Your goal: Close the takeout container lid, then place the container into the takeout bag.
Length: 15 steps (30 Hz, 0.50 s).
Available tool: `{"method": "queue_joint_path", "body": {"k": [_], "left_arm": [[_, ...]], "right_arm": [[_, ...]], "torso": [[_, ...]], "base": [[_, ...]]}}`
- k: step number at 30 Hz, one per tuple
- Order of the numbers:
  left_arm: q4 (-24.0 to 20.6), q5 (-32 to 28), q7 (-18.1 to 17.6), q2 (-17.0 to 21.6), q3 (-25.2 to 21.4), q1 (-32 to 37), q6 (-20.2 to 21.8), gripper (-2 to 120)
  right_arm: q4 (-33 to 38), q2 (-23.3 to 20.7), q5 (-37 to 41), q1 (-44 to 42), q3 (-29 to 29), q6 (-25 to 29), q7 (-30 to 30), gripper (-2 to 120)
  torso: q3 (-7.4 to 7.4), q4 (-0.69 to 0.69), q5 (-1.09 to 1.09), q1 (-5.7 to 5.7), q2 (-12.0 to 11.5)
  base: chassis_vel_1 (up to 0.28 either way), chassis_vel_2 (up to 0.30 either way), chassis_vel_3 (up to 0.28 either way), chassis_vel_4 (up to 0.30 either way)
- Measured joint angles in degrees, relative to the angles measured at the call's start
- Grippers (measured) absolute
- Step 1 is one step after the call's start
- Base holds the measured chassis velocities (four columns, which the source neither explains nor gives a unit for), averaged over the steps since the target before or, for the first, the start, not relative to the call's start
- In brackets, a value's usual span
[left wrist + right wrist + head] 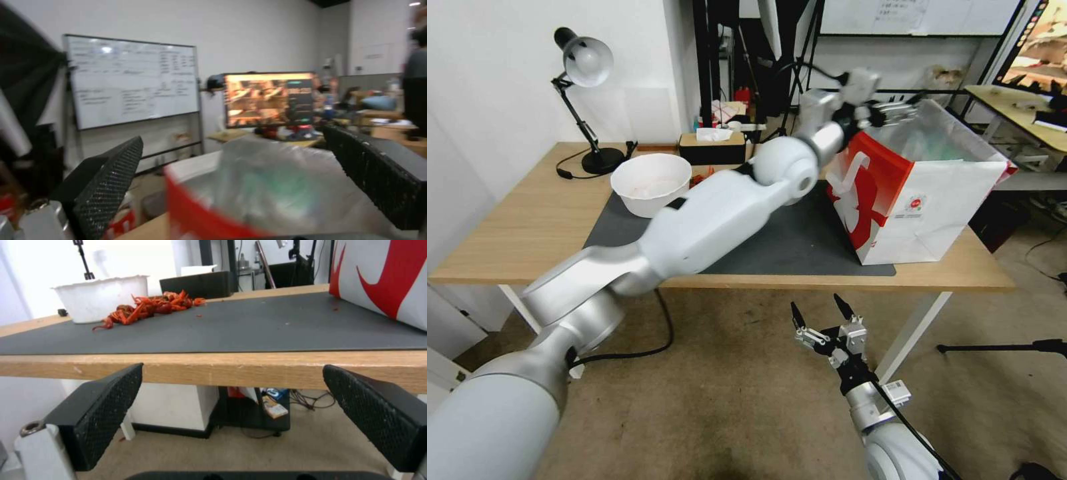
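Hovering left gripper (894, 110) over takeout bag (934, 200) mouth, fingers wide, empty | right gripper (826, 319) low before table (527, 220), fingers wide | container unseen, likely already in bag; task seems nearly done

Table: a wooden desk (527, 227) carried everything.
Mat: a dark grey mat (800, 240) covered its middle.
On mat: white bowl (650, 183), red crayfish pile (146, 308), takeout bag (920, 193).
On bare wood: desk lamp (587, 100), black tissue box (712, 148).
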Motion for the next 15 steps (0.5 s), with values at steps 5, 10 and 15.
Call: {"method": "queue_joint_path", "body": {"k": [5, 10, 15], "left_arm": [[-10.4, 3.5, -5.9, 7.5, -3.9, 8.7, 1.5, 100], [-20.9, 10.9, -7.4, 17.6, -12.7, 24.5, 2.0, 100], [-27.8, 17.4, -7.2, 23.5, -21.8, 39.4, 1.3, 100]], "right_arm": [[0.0, 0.1, -0.4, 0.2, -0.1, 0.1, 0.3, 100], [1.1, 0.0, -1.2, 0.1, 0.4, 0.5, 0.9, 100], [2.1, -0.7, -1.7, 0.1, 0.6, 0.6, 1.9, 100]], "torso": [[-0.01, -0.01, -0.01, 0.00, 0.0], [-0.01, 0.01, -0.01, 0.00, 0.0], [-0.01, 0.01, -0.03, -0.01, 0.0]], "base": [[0.000, 0.000, 0.000, 0.000], [0.000, 0.000, 0.000, 0.000], [0.000, 0.000, 0.000, 0.000]]}}
